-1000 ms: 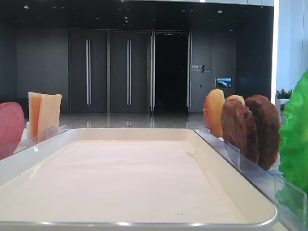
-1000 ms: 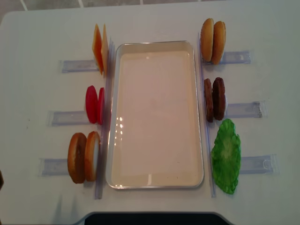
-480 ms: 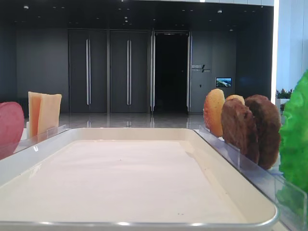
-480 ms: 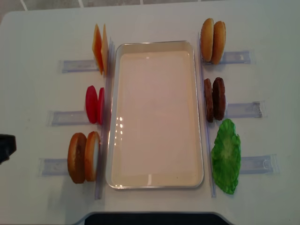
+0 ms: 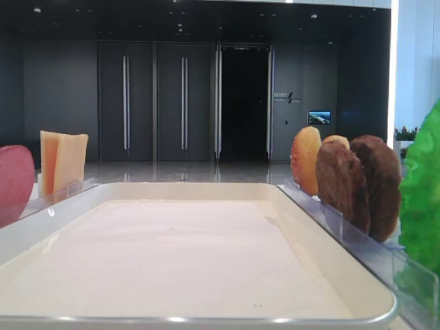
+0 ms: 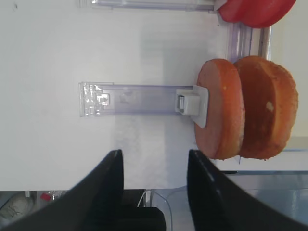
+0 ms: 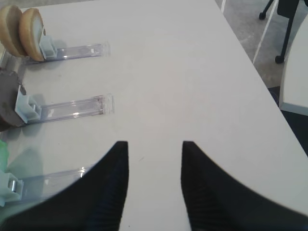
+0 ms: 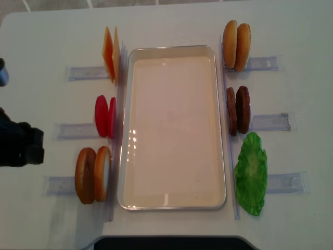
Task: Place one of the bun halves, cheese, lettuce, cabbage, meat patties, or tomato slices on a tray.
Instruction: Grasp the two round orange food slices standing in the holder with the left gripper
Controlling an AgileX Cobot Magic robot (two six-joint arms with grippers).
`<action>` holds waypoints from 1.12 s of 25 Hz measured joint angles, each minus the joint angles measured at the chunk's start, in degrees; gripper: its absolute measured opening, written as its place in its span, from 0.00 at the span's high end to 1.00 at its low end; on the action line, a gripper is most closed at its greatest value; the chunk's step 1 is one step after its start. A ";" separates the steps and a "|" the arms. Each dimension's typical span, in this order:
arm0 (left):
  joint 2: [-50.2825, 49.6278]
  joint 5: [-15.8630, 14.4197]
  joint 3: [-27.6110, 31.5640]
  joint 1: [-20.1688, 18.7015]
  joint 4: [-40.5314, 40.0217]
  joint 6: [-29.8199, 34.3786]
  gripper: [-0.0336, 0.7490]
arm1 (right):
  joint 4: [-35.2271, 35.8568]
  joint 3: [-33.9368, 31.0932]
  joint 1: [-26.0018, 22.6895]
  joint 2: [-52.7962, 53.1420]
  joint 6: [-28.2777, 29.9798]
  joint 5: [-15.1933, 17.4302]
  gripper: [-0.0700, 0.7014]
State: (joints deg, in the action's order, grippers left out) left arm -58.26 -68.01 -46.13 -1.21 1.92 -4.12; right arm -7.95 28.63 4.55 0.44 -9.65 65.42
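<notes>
The tray (image 8: 174, 127) sits at the centre of the white table (image 8: 47, 36) with nothing on it. On its left, standing upright in clear racks (image 8: 78, 73), are the cheese (image 8: 111, 54), the tomato slices (image 8: 104, 116) and one pair of bun halves (image 8: 93, 174). On its right stand a second bun pair (image 8: 236, 45), the meat patties (image 8: 238, 110) and the lettuce (image 8: 251, 173).

The left gripper (image 6: 153, 185) hovers over bare table beside the near-left rack, fingers (image 6: 108, 192) spread apart and holding nothing, close to the buns. The right gripper (image 7: 154, 185) hangs over bare table right of the racks, fingers spread, holding nothing.
</notes>
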 joint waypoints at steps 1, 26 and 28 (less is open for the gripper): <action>-0.44 0.00 0.00 0.00 -0.04 0.00 0.53 | 0.00 0.00 0.00 0.00 0.00 0.00 0.54; -8.53 9.34 -0.02 -36.48 -3.63 -25.94 0.52 | 0.00 0.00 0.00 0.00 0.00 0.00 0.54; -8.65 9.38 -0.02 -36.48 -4.66 -26.39 0.50 | 0.00 0.00 0.00 0.00 0.00 0.00 0.54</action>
State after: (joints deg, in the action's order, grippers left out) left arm -66.91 -58.63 -46.16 -37.69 -2.74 -30.52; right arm -7.95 28.63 4.55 0.44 -9.65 65.42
